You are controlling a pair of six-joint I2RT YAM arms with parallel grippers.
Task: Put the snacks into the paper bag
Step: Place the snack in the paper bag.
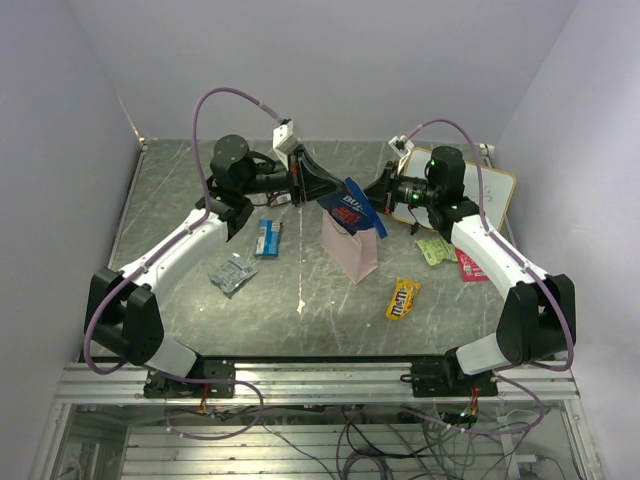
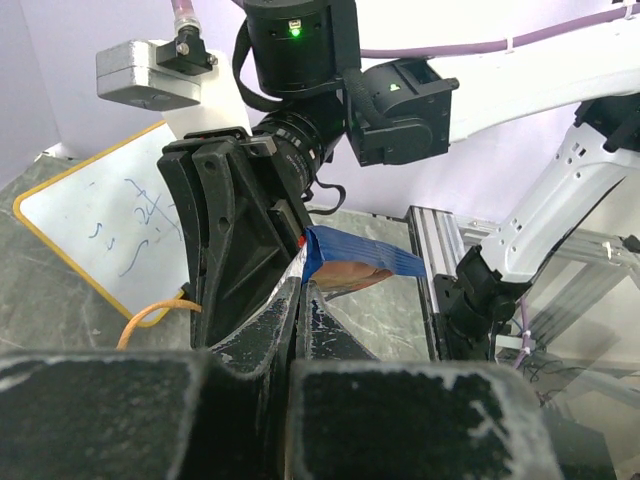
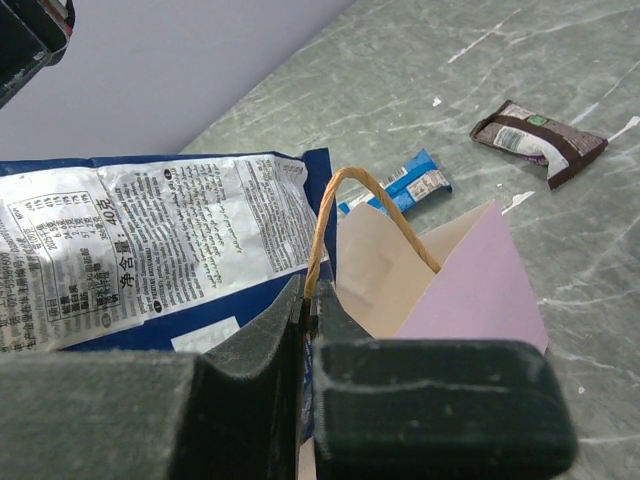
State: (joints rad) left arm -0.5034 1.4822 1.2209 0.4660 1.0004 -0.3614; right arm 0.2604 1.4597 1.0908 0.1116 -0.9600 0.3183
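Note:
The paper bag [image 1: 351, 252] stands upright at mid-table. My right gripper [image 1: 384, 194] is shut on its thin tan handle [image 3: 330, 210], fingertips pinching it in the right wrist view [image 3: 310, 297]; the bag's open mouth [image 3: 400, 275] lies just beyond. My left gripper [image 1: 322, 193] is shut on an edge of the dark blue chip bag [image 1: 353, 211] and holds it tilted over the bag's mouth; it also shows in the left wrist view [image 2: 360, 262], past my left fingertips [image 2: 300, 287], and in the right wrist view [image 3: 150, 250]. A brown bar shows.
On the table lie a blue-white packet [image 1: 267, 238], a silver-grey packet [image 1: 233, 272], a yellow M&M's packet [image 1: 403, 298], a light green packet [image 1: 435, 249] and a pink-red packet [image 1: 470, 265]. A white scribbled board [image 1: 497, 195] stands at the back right.

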